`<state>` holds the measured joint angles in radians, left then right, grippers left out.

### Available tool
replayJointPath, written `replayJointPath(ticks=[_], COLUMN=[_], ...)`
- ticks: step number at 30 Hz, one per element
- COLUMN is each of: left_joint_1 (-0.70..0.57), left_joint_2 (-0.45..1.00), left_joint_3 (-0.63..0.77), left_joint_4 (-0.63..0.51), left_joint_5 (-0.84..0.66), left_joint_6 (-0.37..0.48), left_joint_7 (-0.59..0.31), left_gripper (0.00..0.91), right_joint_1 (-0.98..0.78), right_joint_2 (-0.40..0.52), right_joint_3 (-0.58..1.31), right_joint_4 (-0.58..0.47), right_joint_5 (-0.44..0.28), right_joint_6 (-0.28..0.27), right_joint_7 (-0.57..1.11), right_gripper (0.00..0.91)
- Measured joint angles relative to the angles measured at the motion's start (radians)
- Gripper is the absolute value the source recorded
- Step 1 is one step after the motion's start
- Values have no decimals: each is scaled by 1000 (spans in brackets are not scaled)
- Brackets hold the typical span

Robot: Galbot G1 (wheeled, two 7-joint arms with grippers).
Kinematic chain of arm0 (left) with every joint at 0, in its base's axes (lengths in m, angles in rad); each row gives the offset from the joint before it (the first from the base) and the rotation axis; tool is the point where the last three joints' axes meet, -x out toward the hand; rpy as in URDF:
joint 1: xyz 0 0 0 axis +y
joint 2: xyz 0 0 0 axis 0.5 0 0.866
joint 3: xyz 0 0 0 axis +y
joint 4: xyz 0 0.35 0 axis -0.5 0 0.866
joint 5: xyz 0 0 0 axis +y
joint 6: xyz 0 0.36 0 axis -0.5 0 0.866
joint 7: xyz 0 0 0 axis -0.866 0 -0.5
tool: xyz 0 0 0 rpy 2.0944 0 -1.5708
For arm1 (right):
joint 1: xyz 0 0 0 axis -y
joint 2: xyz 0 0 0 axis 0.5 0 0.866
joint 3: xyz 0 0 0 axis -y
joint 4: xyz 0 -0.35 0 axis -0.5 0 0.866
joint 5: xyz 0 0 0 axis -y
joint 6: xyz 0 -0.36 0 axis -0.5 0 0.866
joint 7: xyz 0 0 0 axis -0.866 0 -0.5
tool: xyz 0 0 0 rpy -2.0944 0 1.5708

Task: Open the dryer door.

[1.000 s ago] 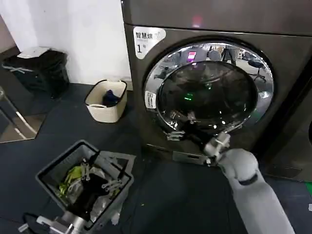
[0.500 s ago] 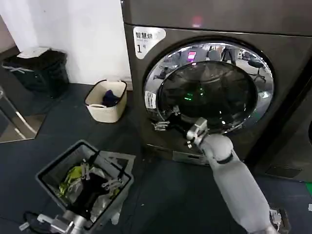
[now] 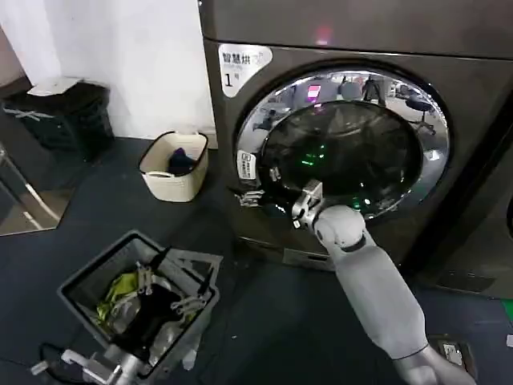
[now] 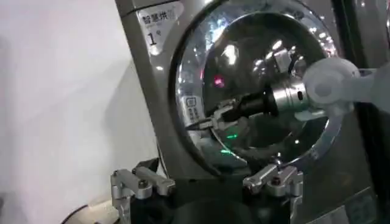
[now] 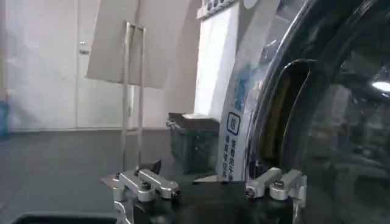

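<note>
The right gripper (image 3: pixel 255 195), fingers spread and holding nothing, sits at the left chrome edge of the shut dryer door (image 3: pixel 345 144) on the dryer (image 3: pixel 473 104). The left gripper (image 3: pixel 164 309) hangs low, near left, also open.

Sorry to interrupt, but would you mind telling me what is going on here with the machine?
The robot's right gripper is reaching to the left edge of the dryer door, at the chrome ring beside a small sticker, with its fingers open. The door looks shut against the dryer. The left gripper waits low over the grey basket.
</note>
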<state>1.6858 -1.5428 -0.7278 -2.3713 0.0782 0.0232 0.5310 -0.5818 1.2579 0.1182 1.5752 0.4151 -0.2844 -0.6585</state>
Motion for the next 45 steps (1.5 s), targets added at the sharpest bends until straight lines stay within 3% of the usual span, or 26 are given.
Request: replayJointPath(ticks=[9, 20, 24, 35, 45], left_joint_1=[-70, -220, -284, -543, -889], left_joint_2=[58, 263, 360, 647, 680], left_joint_3=[-69, -86, -50, 217, 566], left_joint_4=[52, 142, 169, 374, 593], left_joint_5=[-175, -508, -597, -856, -883], left_joint_6=[62, 194, 196, 98, 82], left_joint_7=[14, -85, -102, -131, -97], left_gripper=[907, 907, 907, 907, 907], right_joint_1=[-89, -296, -357, -512, -639], right_joint_2=[-95, -219, -250, -308, -330], right_joint_3=[33, 147, 189, 338, 521], right_joint_4=[97, 308, 364, 459, 472], right_joint_5=[44, 76, 105, 190, 240], right_joint_6=[24, 47, 47, 45, 107], right_joint_7=[-221, -468, -518, -614, -671], right_gripper=[907, 907, 907, 907, 907])
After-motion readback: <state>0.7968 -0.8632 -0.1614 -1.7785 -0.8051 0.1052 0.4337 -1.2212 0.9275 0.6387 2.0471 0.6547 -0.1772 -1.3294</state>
